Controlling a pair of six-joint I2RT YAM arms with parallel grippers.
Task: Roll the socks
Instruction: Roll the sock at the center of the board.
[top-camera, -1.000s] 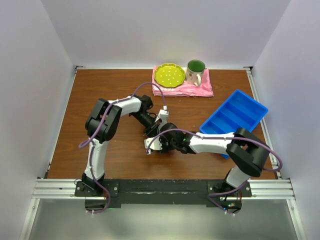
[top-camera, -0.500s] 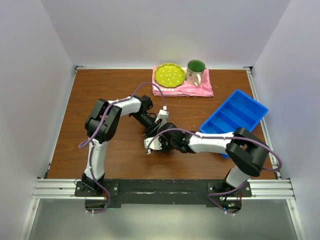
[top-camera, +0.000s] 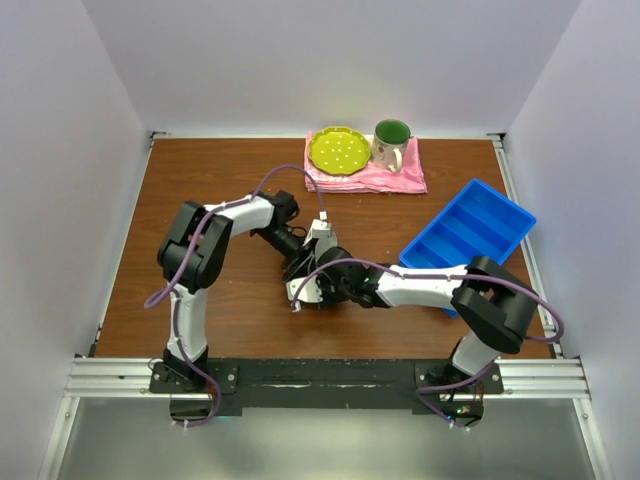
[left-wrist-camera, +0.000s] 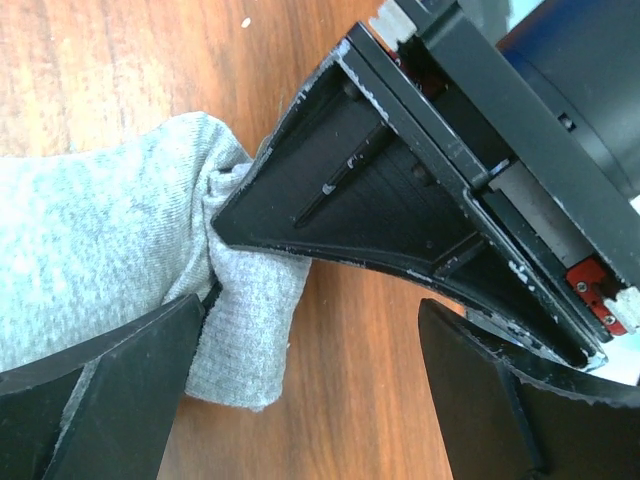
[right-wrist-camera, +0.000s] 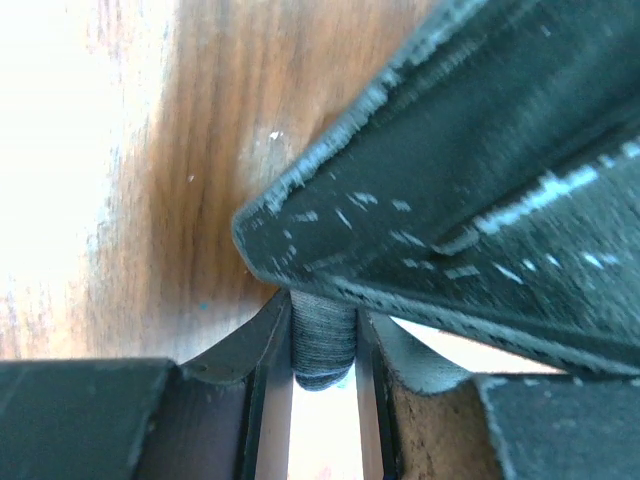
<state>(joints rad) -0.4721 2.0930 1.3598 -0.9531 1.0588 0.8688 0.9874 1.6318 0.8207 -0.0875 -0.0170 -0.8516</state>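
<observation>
The grey knitted socks (left-wrist-camera: 95, 250) lie bunched on the wooden table (top-camera: 200, 200), with one folded end (left-wrist-camera: 245, 340) beside my left gripper's lower finger (left-wrist-camera: 110, 400). My left gripper (left-wrist-camera: 312, 308) is open, with the folded sock end and some bare wood between its fingers. The right gripper's black finger (left-wrist-camera: 390, 200) crosses in front and presses on the sock. In the right wrist view my right gripper (right-wrist-camera: 322, 345) is shut on a narrow fold of the socks (right-wrist-camera: 322, 350). From above, both grippers (top-camera: 300, 262) (top-camera: 312, 290) meet at the table's middle and hide the socks.
A green plate (top-camera: 338, 150) and a green-lined mug (top-camera: 391, 143) stand on a pink cloth (top-camera: 400, 180) at the back. A blue compartment tray (top-camera: 468, 232) lies at the right, close to the right arm's forearm (top-camera: 420, 285).
My left gripper has opened wide and let go of the sock, and its arm has shifted slightly left. The right gripper stays clamped on the fold.
</observation>
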